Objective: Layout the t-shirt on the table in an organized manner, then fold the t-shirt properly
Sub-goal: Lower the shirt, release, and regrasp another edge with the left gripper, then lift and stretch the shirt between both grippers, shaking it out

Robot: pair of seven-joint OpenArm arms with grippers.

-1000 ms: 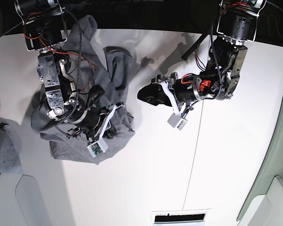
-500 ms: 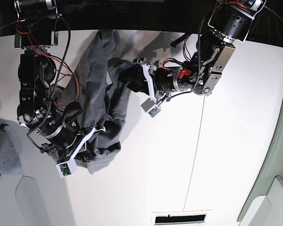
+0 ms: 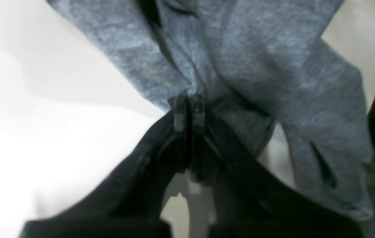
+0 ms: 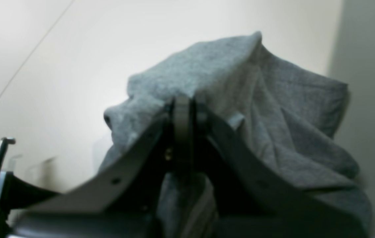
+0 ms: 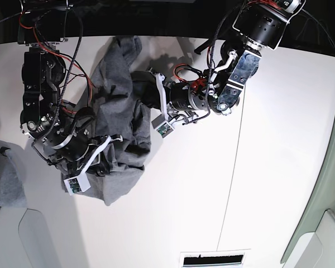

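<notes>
Tension matters now: with my left gripper and right gripper both clamped on the crumpled heather-grey cotton t-shirt, I'd pull toward 3 and 9 o'clock evenly.

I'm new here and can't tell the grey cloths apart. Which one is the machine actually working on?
Start at the wide white table. Between the two black arms near its far edge hangs the t-shirt, a large crumpled heather-grey garment pinched by both arms' jaws. The other grey cloth lies alone at the left edge, smaller and untouched.
</notes>
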